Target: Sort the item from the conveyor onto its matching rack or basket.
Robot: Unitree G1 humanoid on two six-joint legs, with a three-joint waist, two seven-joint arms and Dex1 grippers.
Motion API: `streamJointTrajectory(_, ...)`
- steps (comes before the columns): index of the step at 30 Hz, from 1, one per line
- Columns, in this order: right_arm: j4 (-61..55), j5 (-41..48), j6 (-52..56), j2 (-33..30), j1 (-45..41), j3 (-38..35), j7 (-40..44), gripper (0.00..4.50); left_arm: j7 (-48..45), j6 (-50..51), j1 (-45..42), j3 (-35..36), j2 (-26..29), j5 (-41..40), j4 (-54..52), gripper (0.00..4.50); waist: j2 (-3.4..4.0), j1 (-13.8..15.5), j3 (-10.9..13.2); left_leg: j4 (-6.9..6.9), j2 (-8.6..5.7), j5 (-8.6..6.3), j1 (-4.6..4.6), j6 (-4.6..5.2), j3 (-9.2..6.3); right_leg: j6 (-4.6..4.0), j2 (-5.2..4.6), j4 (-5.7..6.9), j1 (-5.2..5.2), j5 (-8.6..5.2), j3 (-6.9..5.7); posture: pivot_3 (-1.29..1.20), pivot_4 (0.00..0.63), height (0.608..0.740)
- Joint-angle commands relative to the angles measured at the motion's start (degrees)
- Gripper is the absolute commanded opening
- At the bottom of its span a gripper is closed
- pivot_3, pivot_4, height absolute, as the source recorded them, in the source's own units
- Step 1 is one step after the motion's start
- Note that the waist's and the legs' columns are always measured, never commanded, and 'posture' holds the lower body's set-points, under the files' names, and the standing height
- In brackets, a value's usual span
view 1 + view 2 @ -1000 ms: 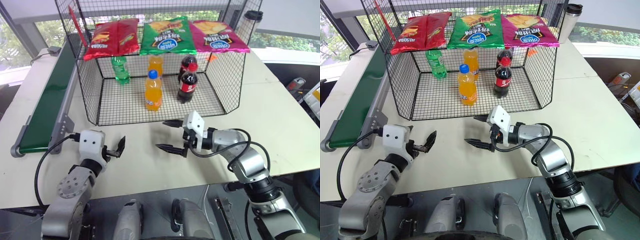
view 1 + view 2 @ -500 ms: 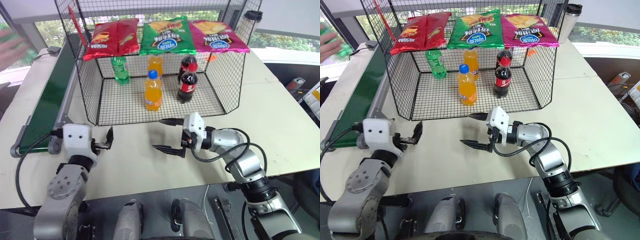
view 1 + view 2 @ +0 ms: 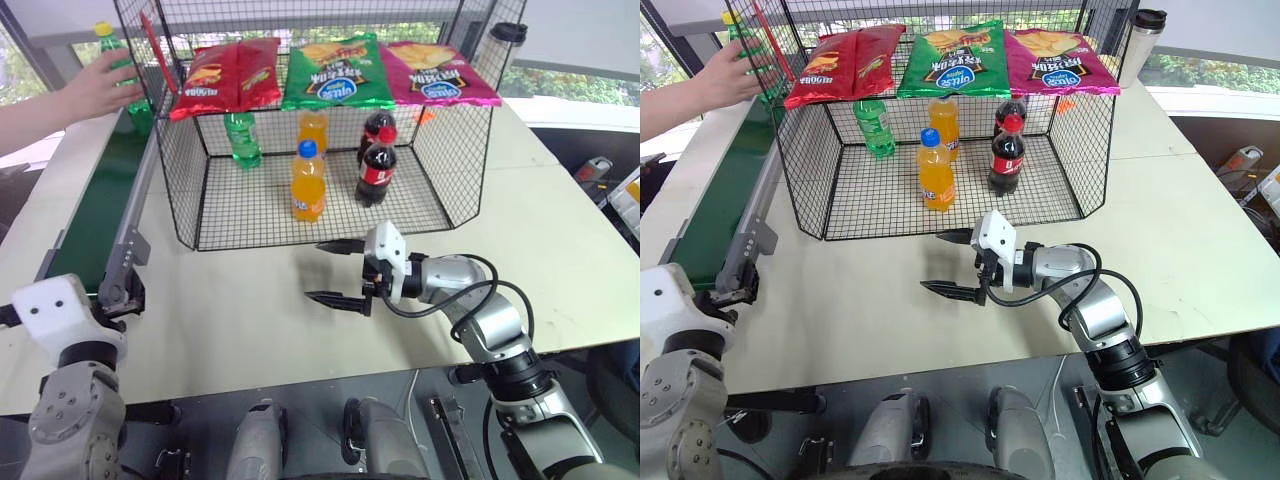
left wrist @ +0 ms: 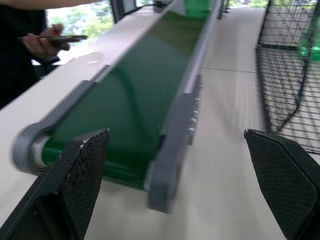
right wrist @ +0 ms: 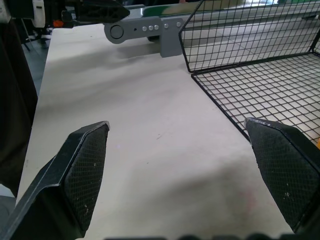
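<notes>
The left gripper (image 4: 177, 187) was held level at the near left of the table (image 3: 560, 250), aimed along the near end of the conveyor (image 3: 95, 225), its jaws spread wide and empty. The right gripper (image 3: 335, 272) was held low over the bare tabletop just in front of the cage (image 3: 450, 190), pointed to the left, its two fingers wide apart with nothing between them.

At the far end of the conveyor, a green bottle (image 3: 122, 70) with a yellow cap was stood upright on the belt, gripped by a person's hand (image 3: 95, 88) reaching in from the left. It was well apart from both grippers.

Inside the cage, another green bottle (image 3: 240, 138), two orange bottles (image 3: 307, 183) and two cola bottles (image 3: 375, 172) were seen standing on the grid floor. Three chip bags (image 3: 335, 70), red, green and pink, were hung in a row above them. A silvery cup with a dark lid (image 3: 507, 32) was seen beyond the cage's far right corner. In the left wrist view, the same person's other hand holding a phone (image 4: 60, 39) was seen left of the conveyor.
</notes>
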Motion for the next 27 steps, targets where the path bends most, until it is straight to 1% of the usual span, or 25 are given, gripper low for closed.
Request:
streamJointTrajectory(1,0.08,0.71,-1.08,0.25,-1.08,-0.59,0.65,4.50,0.62,-1.22,-0.51,2.12,0.36,-0.68,-0.46,4.46,0.00,-0.04,0.00,0.00,0.00,0.00,0.00,0.00,0.00,0.00,0.00,0.00,0.00,0.00,0.00,0.00,0.150,0.740)
streamJointTrajectory(10,0.99,0.13,-1.84,0.26,-0.93,-0.43,0.93,4.50,0.87,-2.74,0.64,2.83,0.30,-0.50,1.02,4.46,0.00,-0.02,0.00,0.00,0.00,0.00,-0.01,0.00,0.00,0.01,0.00,0.00,-0.01,0.01,0.00,0.00,0.150,0.740)
streamJointTrajectory(21,1.31,-0.18,-2.25,0.50,-0.68,-0.44,0.73,4.50,-0.01,-4.72,0.38,4.11,0.92,-3.07,2.32,4.46,0.00,-0.02,0.00,0.00,0.01,0.00,-0.01,0.00,0.01,0.01,0.00,0.00,-0.01,0.00,0.00,0.00,0.150,0.740)
streamJointTrajectory(27,1.49,-0.45,-2.48,0.78,-0.46,-0.34,0.55,4.50,0.07,-5.66,-0.79,5.14,3.54,-2.40,3.37,4.46,0.00,-0.02,0.00,-0.01,0.01,0.00,-0.01,0.00,0.00,0.00,0.00,0.01,-0.01,0.00,0.00,0.00,0.150,0.740)
